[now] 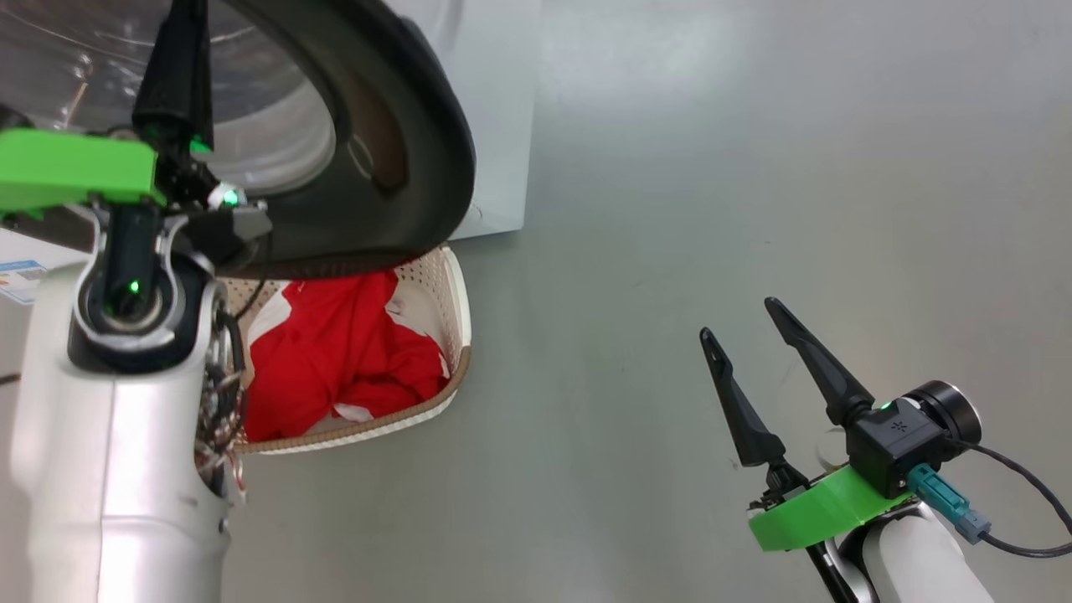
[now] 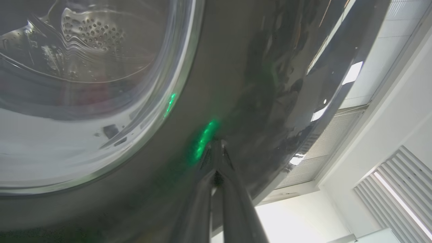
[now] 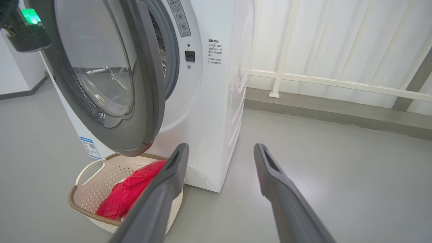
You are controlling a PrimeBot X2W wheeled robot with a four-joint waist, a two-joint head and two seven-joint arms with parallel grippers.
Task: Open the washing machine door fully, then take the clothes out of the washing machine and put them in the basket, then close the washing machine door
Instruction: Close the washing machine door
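The washing machine door [image 1: 419, 167] stands partly open, hanging over the basket [image 1: 456, 335]. My left gripper [image 1: 186, 17] is shut, and its tips [image 2: 217, 145] rest against the door's glossy black rim [image 2: 243, 84], beside the glass window [image 2: 84, 84]. Red clothes [image 1: 335, 352] lie in the cream basket [image 3: 72, 199] on the floor before the white washing machine [image 3: 209, 118]. My right gripper [image 1: 739, 320] is open with nothing in it, high above the floor to the right of the basket. In the right wrist view, this gripper [image 3: 221, 148] points at the machine's front corner. The drum opening is mostly hidden behind the door [image 3: 152, 101].
Grey floor [image 1: 754, 167] spreads to the right of the machine. A wall with a white rail [image 3: 337, 82] runs behind it. A small blue label [image 3: 89, 148] marks the machine's lower corner. My pale left forearm [image 1: 117, 469] stands next to the basket.
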